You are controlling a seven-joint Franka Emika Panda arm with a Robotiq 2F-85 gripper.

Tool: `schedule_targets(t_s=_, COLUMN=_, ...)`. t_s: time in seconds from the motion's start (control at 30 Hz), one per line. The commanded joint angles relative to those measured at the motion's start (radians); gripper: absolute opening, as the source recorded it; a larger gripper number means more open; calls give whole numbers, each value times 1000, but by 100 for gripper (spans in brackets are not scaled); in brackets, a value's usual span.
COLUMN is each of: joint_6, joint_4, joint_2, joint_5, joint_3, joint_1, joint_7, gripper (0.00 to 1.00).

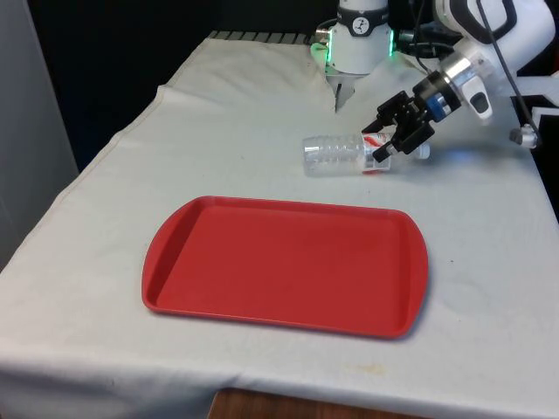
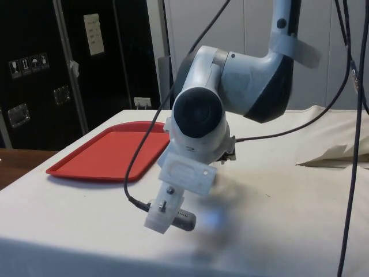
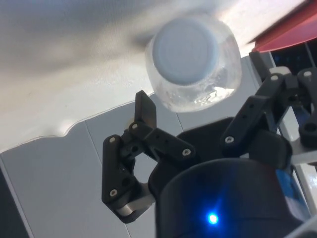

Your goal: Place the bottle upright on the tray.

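Lying on its side on the bench point(image 1: 218, 131), the clear plastic water bottle point(image 1: 345, 155) sits right of centre in the upper half of the front view, just beyond the far rim of the red tray point(image 1: 288, 266), cap end toward the gripper point(image 1: 391, 133). Jaws stand open astride the cap end with nothing held; the wrist view shows the pale cap point(image 3: 184, 48) facing the camera between the fingers point(image 3: 144, 110). Risks, as judged: a round, thin, light bottle may roll or squirt out on closing, and a grip this near the cap could let the body swing and topple when stood on the tray.
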Motion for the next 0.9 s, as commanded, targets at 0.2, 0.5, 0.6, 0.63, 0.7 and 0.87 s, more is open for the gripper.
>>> schedule_targets(t_s=0.2, joint_6=-24, joint_4=22, joint_2=26, joint_5=-5, joint_3=2, joint_1=10, joint_7=7, gripper=100)
schedule_targets(t_s=0.5, joint_6=-59, joint_4=45, joint_2=57, joint_5=-10, joint_3=13, joint_1=11, joint_7=24, gripper=100)
schedule_targets(t_s=0.6, joint_6=-57, joint_4=51, joint_2=70, joint_5=-13, joint_3=10, joint_1=11, joint_7=29, gripper=100)
schedule_targets(t_s=0.63, joint_6=-56, joint_4=52, joint_2=72, joint_5=-13, joint_3=10, joint_1=10, joint_7=29, gripper=100)
schedule_targets(t_s=0.7, joint_6=-60, joint_4=50, joint_2=70, joint_5=-1, joint_3=12, joint_1=9, joint_7=22, gripper=100)
schedule_targets(t_s=0.87, joint_6=-56, joint_4=54, joint_2=75, joint_5=-7, joint_3=7, joint_1=8, joint_7=25, gripper=100)
